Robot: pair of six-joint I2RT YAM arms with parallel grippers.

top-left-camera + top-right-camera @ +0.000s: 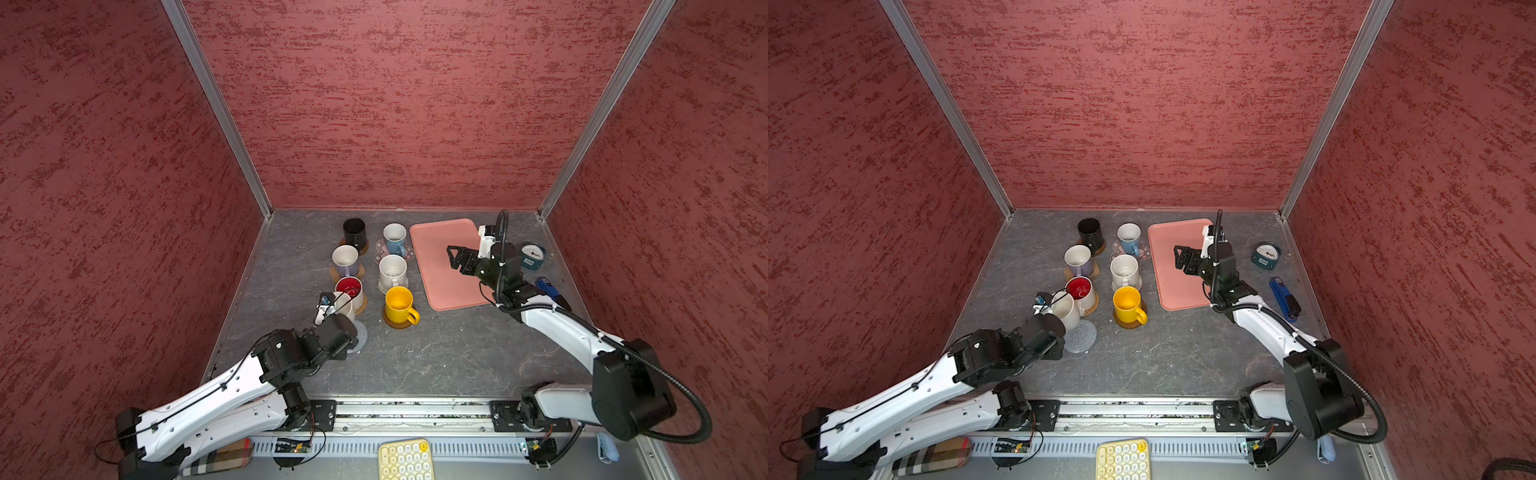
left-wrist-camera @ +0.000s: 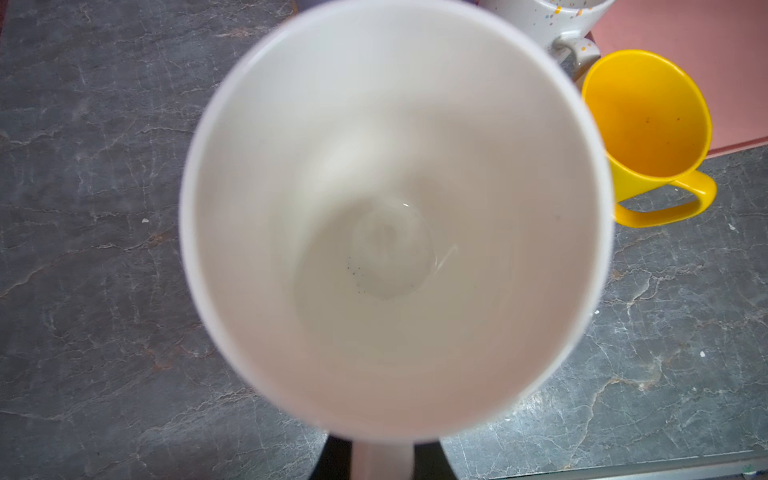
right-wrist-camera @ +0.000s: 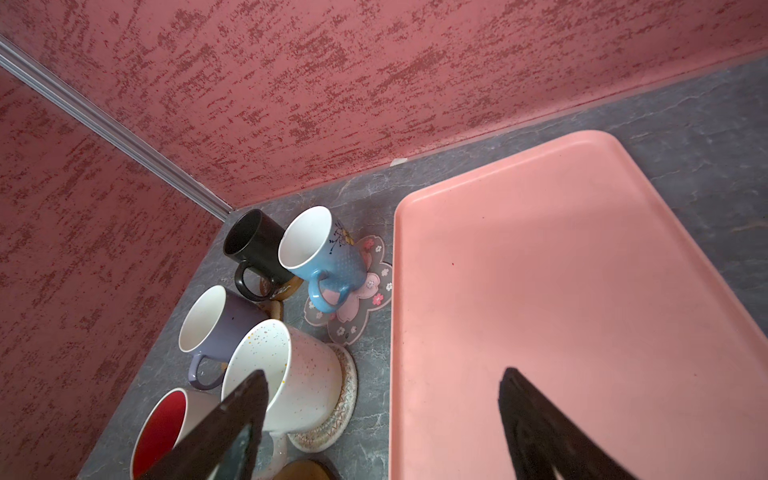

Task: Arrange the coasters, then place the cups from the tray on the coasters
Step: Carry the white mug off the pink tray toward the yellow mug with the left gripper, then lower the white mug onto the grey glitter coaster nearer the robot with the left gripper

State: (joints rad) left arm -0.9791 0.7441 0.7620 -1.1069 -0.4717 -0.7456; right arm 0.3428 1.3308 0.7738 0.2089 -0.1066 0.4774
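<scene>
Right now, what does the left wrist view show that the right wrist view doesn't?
Left wrist only: the cream ceramic mug, filling the frame, and the yellow handled mug. Right wrist only: the black mug, the light blue mug on a pink flower-shaped coaster, and the open right pincer. Both: the speckled white mug and the flat pink tray.

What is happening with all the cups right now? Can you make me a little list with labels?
Left gripper: shut on the cream cup, which is tilted
Right gripper: open, above the tray
On the tray: no cups
On coasters: black cup, light blue cup, lavender cup, speckled cup, red-inside cup, yellow cup
Uncovered: grey woven coaster, next to the cream cup
</scene>
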